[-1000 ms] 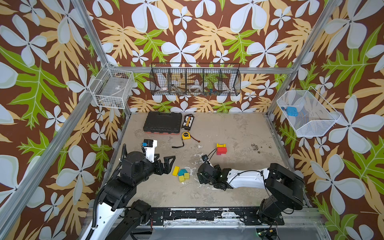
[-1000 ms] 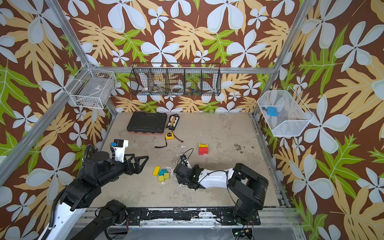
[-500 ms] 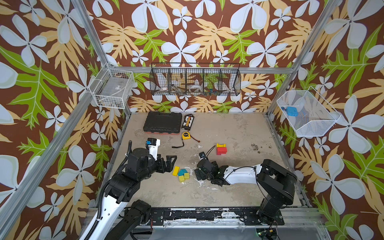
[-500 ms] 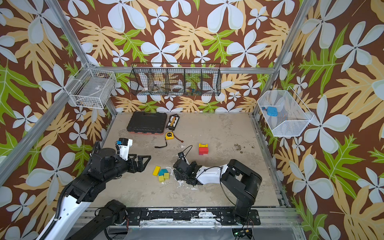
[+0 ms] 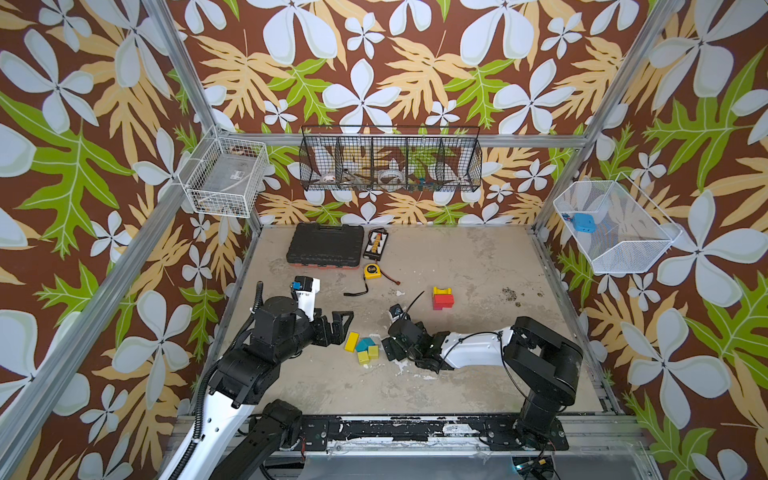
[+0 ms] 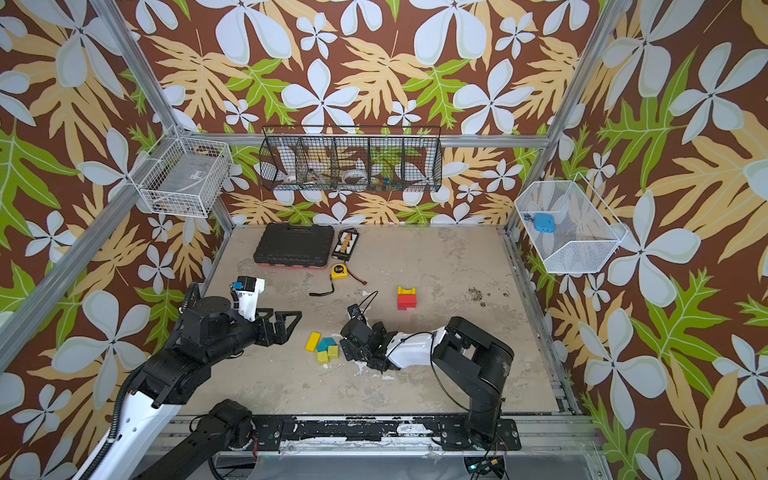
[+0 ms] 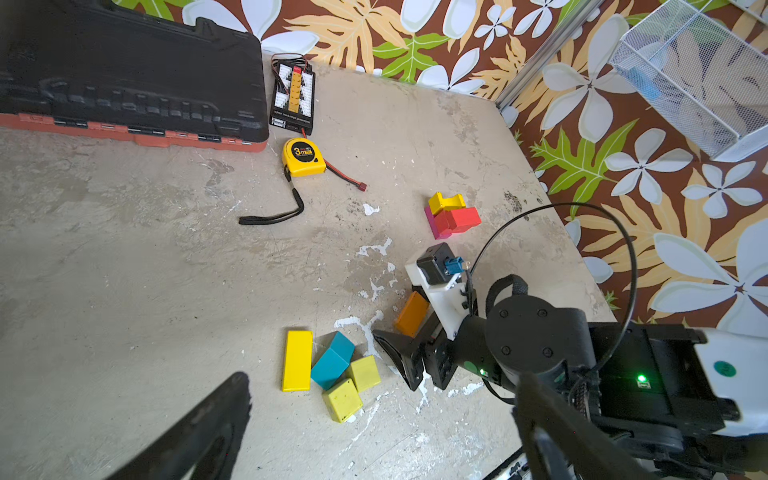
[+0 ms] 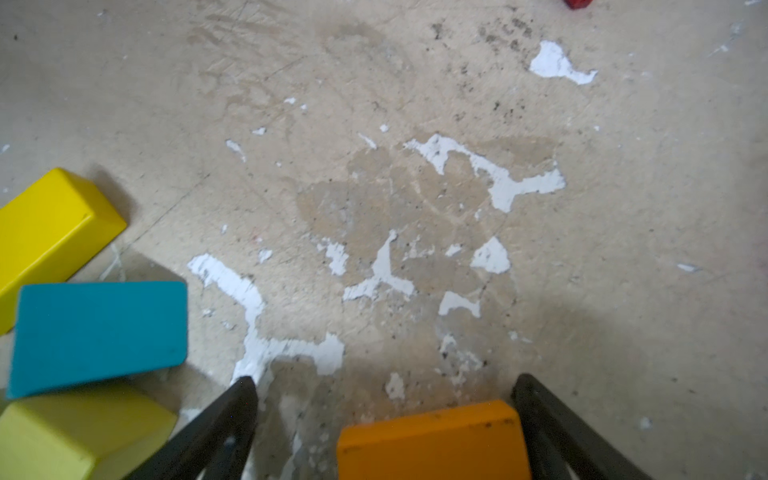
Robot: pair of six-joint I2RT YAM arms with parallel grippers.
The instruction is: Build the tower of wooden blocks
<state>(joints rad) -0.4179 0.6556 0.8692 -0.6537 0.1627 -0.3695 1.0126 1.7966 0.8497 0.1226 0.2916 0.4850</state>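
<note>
The tower [image 5: 442, 296] stands toward the back of the table [image 5: 478, 257], well apart from both arms. It is only begun: a magenta base, a red block on it and a yellow arch on top. The step in hand, as I judge it, is the pick of the orange block [image 8: 432, 440], which lies on the table between the fingers of the right gripper [image 8: 384, 380]. This gripper is wide open and grips nothing yet. In the right wrist view the block sits close against one finger [image 8: 548, 424], and there is a clear gap on the other side. To do the step well, the gripper should first move a little sideways so that the block is in the middle. Then both fingers meet its flat sides together, and it does not slide or turn when they close. The lift should go straight up, because the teal block [image 7: 332, 361], the yellow brick [image 7: 297, 359] and the two lime cubes [image 7: 363, 372] lie just beside and are easy to push. The left gripper [image 5: 337, 327] is fully open and empty, near the yellow brick. It is better to keep it away from the right arm's path.
</note>
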